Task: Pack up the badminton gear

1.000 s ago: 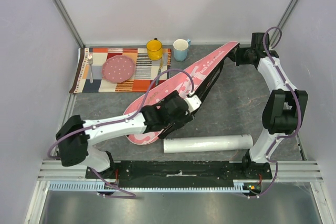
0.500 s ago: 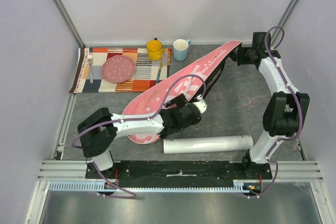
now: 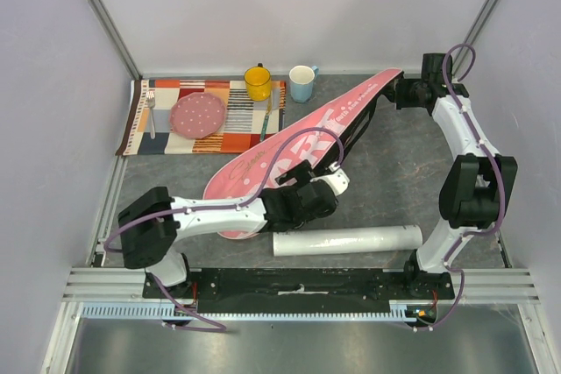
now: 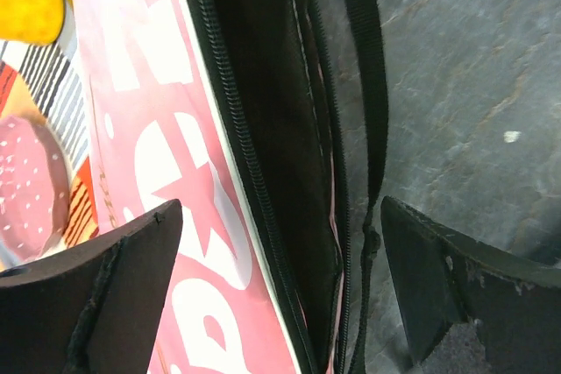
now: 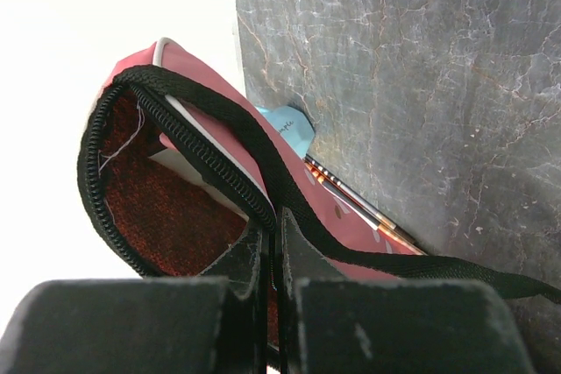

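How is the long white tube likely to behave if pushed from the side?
The long white tube lies on its side on the flat table, so it would probably roll rather than slide. Its surface looks smooth, so a grip might slip. Pushed near one end, it would likely pivot.

The pink bag (image 3: pixel 263 159) carries large white block letters along its length. From above only "RT" reads with any certainty, near the bag's middle. A smaller white line toward the bag's narrow end is too small to read. The blue mug (image 5: pixel 289 129) behind the bag bears a dark script word, illegible.
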Controlling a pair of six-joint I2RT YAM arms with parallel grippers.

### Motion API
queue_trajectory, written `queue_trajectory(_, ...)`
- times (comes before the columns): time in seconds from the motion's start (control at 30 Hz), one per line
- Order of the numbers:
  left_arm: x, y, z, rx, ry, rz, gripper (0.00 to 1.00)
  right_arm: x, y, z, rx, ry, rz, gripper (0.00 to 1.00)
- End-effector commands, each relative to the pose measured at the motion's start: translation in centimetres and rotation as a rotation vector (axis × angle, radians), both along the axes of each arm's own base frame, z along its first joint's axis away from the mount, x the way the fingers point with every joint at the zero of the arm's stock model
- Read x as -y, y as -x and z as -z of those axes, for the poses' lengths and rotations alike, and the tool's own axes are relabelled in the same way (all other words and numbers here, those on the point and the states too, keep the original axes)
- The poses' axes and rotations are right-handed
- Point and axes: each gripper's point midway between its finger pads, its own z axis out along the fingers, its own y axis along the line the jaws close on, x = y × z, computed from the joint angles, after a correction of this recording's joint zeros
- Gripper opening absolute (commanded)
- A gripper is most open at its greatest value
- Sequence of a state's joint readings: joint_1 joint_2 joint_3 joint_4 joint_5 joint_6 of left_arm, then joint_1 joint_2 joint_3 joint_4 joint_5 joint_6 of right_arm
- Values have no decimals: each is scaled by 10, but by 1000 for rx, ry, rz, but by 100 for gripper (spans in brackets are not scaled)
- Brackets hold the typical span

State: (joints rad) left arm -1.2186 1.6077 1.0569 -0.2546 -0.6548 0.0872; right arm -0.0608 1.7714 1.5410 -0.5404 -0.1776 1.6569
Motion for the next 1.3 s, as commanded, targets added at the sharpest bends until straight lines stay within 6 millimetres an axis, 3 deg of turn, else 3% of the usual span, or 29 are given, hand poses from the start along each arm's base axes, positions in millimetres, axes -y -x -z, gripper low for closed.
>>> queue_trajectory(0.0, -2, -16, 4, 66, -46, -82, 100, 0, -2, -61, 148, -26, 24, 0)
queue_trajectory(0.1, 0, -19, 15, 71, -85, -85, 100, 1, -1, -64, 157, -29, 29, 0)
queue_trajectory(0.37, -4, -41, 7, 224, -144, -153, 99, 0, 3, -66, 158, -30, 33, 0)
queue_trajectory(0.5, -8, -51, 10, 292, -212, -179, 88, 1, 7, -62, 146, -33, 41, 0)
queue_trajectory(0.6, -8, -50, -1, 306, -181, -164, 59, 2, 8, -66, 162, -14, 27, 0)
queue_trajectory(0.63, -8, -49, -15, 312, -138, -169, 27, 2, 9, -65, 161, -5, 23, 0)
queue_trajectory(0.67, -9, -48, -18, 307, -123, -160, 21, 2, 9, -71, 189, 29, -4, 0)
queue_trajectory(0.73, -13, -42, -32, 276, -91, -147, 13, -1, 8, -79, 229, 67, -55, 6)
queue_trajectory(0.83, -6, -23, -34, 107, -41, -66, 7, -13, 10, -87, 312, 188, -233, 44)
queue_trajectory(0.87, 6, -15, -44, 43, 22, -16, 5, -14, 14, -86, 321, 218, -277, 69)
queue_trajectory(0.93, 3, -3, -42, -67, 36, 2, 2, -26, 30, -85, 357, 303, -417, 97)
queue_trajectory(1.0, 11, 6, -51, -166, 120, 39, 2, -33, 47, -66, 356, 364, -537, 98)
queue_trajectory(1.03, 13, 9, -54, -202, 138, 63, 2, -37, 65, -67, 336, 387, -576, 98)
queue_trajectory(1.07, 16, 11, -57, -245, 163, 92, 2, -38, 77, -54, 313, 418, -605, 98)
queue_trajectory(1.13, 18, 15, -65, -302, 225, 98, 2, -40, 103, -58, 349, 492, -662, 98)
queue_trajectory(1.17, 16, 16, -66, -342, 237, 107, 2, -40, 114, -44, 323, 497, -686, 98)
queue_trajectory(1.27, 10, 13, -71, -367, 255, 106, 2, -37, 135, -45, 333, 565, -774, 98)
